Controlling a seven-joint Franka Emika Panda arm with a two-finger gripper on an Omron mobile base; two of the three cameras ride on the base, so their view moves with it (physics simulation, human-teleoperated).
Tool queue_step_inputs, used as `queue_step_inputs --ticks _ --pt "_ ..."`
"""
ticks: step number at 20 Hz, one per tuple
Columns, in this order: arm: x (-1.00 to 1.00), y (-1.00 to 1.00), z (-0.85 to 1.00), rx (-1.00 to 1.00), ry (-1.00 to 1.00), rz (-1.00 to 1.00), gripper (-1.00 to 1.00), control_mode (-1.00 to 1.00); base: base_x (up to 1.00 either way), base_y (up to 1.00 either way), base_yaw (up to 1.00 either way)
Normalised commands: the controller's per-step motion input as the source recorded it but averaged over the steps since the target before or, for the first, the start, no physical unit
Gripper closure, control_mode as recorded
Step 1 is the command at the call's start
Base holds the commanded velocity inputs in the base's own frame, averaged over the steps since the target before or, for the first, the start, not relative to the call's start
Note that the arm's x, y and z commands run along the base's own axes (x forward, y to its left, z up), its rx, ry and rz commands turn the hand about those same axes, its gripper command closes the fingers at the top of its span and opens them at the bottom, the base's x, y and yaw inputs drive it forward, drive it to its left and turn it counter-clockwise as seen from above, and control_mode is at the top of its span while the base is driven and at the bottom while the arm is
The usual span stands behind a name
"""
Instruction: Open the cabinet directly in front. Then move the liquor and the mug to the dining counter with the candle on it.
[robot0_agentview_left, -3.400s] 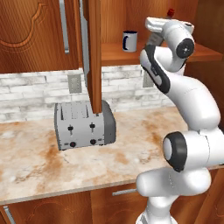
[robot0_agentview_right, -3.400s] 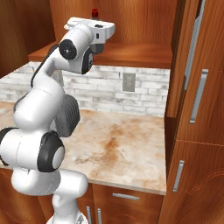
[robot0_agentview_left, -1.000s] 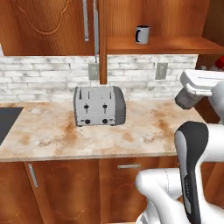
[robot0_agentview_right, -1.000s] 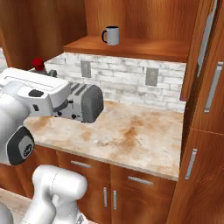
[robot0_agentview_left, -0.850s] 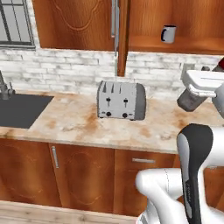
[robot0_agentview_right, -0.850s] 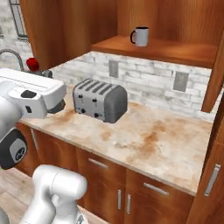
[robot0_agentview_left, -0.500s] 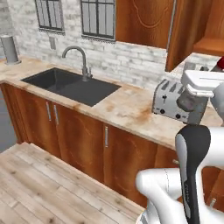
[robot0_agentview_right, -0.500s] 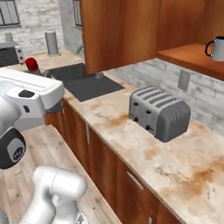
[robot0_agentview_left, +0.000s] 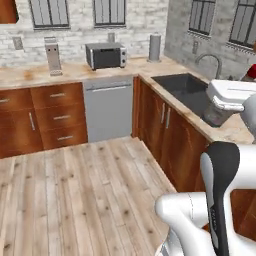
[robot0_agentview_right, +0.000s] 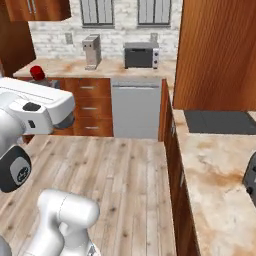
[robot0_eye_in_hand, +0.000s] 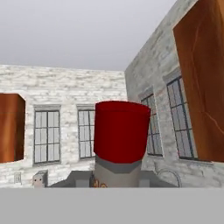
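Observation:
The liquor (robot0_eye_in_hand: 120, 131) fills the middle of the hand view, its red cap close to the lens and the grey glass shoulder below it. My gripper (robot0_agentview_right: 46, 84) is shut on the bottle, held up at chest height on the left of the right base view, with the red cap (robot0_agentview_right: 36, 72) poking above the white hand. In the left base view the cap (robot0_agentview_left: 251, 72) peeks out at the right edge above the hand. A reddish-brown cabinet (robot0_agentview_right: 215, 50) side rises at the upper right. The mug, the dining counter and the candle are out of view.
A wooden floor (robot0_agentview_left: 75, 190) spreads ahead. An L-shaped worktop carries a sink (robot0_agentview_left: 185, 87), a toaster oven (robot0_agentview_left: 105, 55) and a coffee machine (robot0_agentview_right: 91, 51), with a dishwasher (robot0_agentview_left: 107, 112) below. The dark grey sink lies in the near counter to the right.
The whole picture has swung away from the cabinet: the camera has turned, so the toaster and the mug's shelf slid out and the far kitchen corner came in. The bottle stays held.

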Motion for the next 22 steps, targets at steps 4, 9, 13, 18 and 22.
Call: queue_step_inputs --ticks 4,9,13,18,22 --pt "0.0 0.0 0.0 0.0 0.0 0.0 1.0 1.0 0.0 0.0 0.98" --pt "0.0 0.0 0.0 0.0 0.0 0.0 1.0 1.0 0.0 0.0 0.98" --pt "0.0 0.0 0.0 0.0 0.0 0.0 1.0 1.0 0.0 0.0 0.99" --pt "0.0 0.0 0.0 0.0 0.0 0.0 1.0 1.0 0.05 0.0 0.88" --pt "0.0 0.0 0.0 0.0 0.0 0.0 1.0 1.0 0.44 0.0 0.71"
